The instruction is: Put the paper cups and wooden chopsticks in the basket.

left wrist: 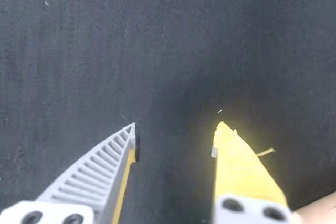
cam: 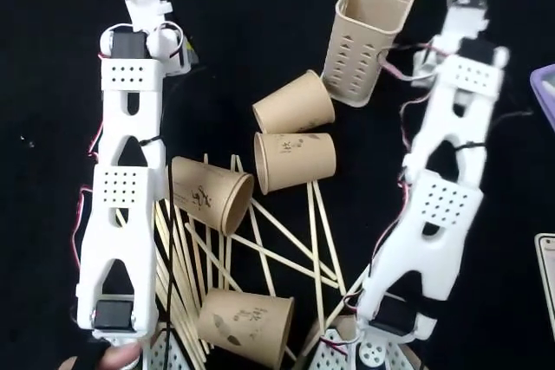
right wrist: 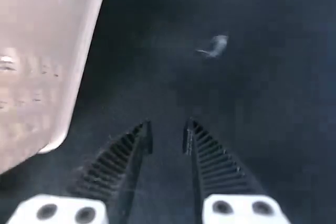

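Lying sideways, cups [cam: 294,160] w/ illegible script

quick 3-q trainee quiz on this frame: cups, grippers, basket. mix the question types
1. How many paper cups lie on their sides on the black cloth?
2. True or false: the left gripper is shut on one of the chopsticks.
3. Which thing lies closest to the right gripper? A) the basket B) the chopsticks C) the paper cups

Key: 1) four. 2) false: its fingers are apart over bare cloth. 3) A.
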You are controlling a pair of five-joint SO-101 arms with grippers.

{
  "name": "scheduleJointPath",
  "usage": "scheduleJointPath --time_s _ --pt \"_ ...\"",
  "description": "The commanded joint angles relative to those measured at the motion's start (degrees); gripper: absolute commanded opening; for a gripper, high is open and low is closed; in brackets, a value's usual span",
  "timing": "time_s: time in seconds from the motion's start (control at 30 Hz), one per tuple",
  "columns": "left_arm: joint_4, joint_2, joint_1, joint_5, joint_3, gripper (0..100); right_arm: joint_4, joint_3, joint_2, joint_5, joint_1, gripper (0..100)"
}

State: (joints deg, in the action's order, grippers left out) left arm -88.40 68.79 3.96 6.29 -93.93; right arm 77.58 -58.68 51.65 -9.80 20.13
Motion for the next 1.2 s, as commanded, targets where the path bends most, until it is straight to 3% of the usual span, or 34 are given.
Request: scheduleJointPath --time_s 0.0,0.1,0.3,0.4,0.6,1.07,1.17 --pt "-2.37 -2.11 0.75 -0.26 -1.45 24 12.4 -16.66 -10.42 -0.09 1.49 12.4" --pt "-4.22 -2.11 2.07 -0.26 -1.45 24 17.23 -25.8 -11.91 -0.09 -0.18 13.2" --pt "-10.02 -2.55 6.55 -2.81 -1.54 24 22.33 -36.0 -12.18 0.0 -6.95 25.0" --pt "-12.66 -4.66 9.01 -7.03 -1.01 23 21.54 -36.97 -12.44 2.73 -10.02 25.0" --pt "-12.57 -9.76 16.48 -7.12 -1.01 21 19.16 -35.47 -9.89 7.82 -12.84 25.4" --pt "-12.57 -12.75 20.44 -7.21 -1.01 22 23.38 -34.86 -2.42 7.65 -12.4 24.5" --pt "-12.66 -12.75 20.26 -7.3 -1.01 22 23.3 -35.47 -1.27 7.56 -11.6 13.2"
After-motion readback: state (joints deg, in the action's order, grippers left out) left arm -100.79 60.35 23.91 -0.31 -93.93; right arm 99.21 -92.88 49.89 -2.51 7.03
